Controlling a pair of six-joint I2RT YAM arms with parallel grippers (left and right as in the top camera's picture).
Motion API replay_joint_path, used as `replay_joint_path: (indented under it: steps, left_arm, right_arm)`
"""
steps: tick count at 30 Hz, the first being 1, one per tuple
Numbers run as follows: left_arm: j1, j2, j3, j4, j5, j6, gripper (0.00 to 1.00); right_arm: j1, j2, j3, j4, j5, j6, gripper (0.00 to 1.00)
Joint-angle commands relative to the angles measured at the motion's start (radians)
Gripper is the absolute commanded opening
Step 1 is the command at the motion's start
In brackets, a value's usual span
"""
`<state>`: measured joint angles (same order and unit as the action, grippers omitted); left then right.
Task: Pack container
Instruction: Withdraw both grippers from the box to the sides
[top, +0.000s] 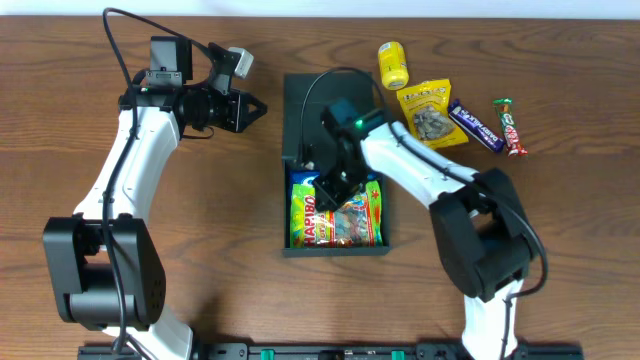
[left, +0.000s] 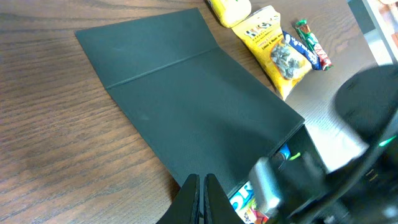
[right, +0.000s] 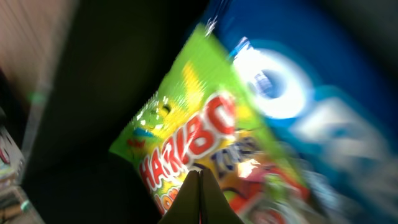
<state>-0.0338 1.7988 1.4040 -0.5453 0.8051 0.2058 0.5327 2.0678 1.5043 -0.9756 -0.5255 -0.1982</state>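
One bright sweet bag lies in the near half of the container (top: 335, 250), the dark box that sits open at the middle of the table (top: 80, 60) with its flap lid laid back on the far side: a Haribo bag (top: 304, 218), green on the left and of mixed colours on the right. The right gripper (top: 335, 188) reaches down inside the box above the bag, while the left gripper (top: 252, 107) hangs over bare wood well to the left of the lid. Outside, to the right, are a yellow pack (top: 393, 65), a yellow nut bag (top: 430, 112) and two bars (top: 490, 127). The right wrist view, blurred, adds a blue packet (right: 292, 93) lying beside the Haribo bag (right: 186, 137), and shows the right gripper (right: 200, 196) with fingers pressed together just over that bag; whether they touch it I cannot tell. The left wrist view shows the left gripper (left: 200, 199) likewise pressed together, at the edge of the container (left: 186, 106) lid.
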Motion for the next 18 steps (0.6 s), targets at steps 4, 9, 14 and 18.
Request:
replay_joint_path:
  steps: [4, 9, 14, 18]
  left_arm:
    - [0.001, -0.013, 0.023, 0.0, 0.0, -0.034, 0.06]
    - [0.001, -0.013, 0.023, -0.005, 0.0, -0.059, 0.06]
    - [0.0, -0.013, 0.023, -0.005, -0.017, -0.115, 0.06]
    - [-0.004, -0.013, 0.023, -0.005, -0.031, -0.136, 0.06]
  right_arm:
    - [-0.166, -0.235, 0.097, 0.055, 0.088, 0.006, 0.01]
    - [-0.37, -0.301, 0.097, 0.071, 0.163, 0.051, 0.02]
    - [-0.535, -0.294, 0.097, 0.079, 0.163, 0.105, 0.01]
    - [-0.597, -0.294, 0.097, 0.098, 0.195, 0.105, 0.01]
